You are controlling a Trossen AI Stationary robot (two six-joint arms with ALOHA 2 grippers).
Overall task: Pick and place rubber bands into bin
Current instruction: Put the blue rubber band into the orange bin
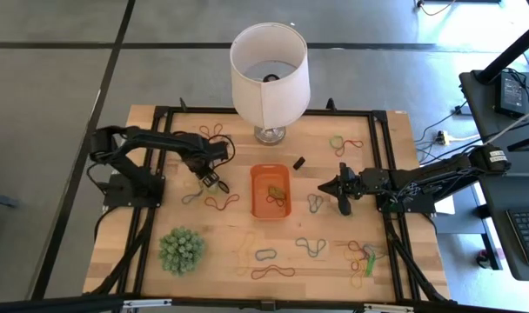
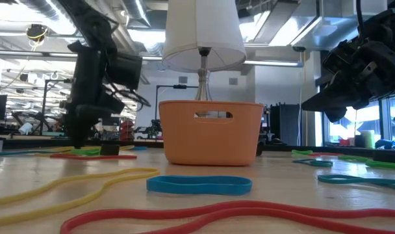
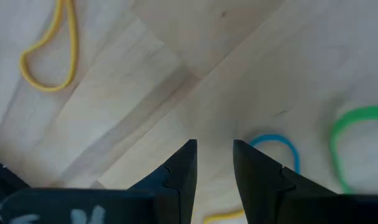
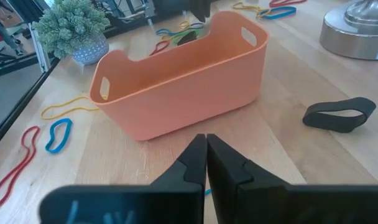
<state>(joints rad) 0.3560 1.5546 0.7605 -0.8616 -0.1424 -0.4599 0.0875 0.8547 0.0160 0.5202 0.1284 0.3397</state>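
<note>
The orange bin (image 1: 269, 191) stands at the table's middle with a few rubber bands lying in it (image 1: 276, 195). More rubber bands lie loose around it: a red-brown one (image 1: 221, 203), a blue one (image 1: 264, 255) and a black one (image 1: 298, 163). My left gripper (image 1: 214, 182) hovers left of the bin, pointing down, open by a narrow gap (image 3: 214, 163) over bare wood beside a blue band (image 3: 276, 145). My right gripper (image 1: 327, 188) is right of the bin, shut (image 4: 206, 155), pointing level at the bin's wall (image 4: 183, 93).
A white lampshade on a metal foot (image 1: 269, 74) stands behind the bin at the far edge. A spiky green plant (image 1: 181, 250) sits near the front left. Bands cluster front right (image 1: 364, 256) and far right (image 1: 345, 143). A black frame (image 1: 160, 113) borders the tabletop.
</note>
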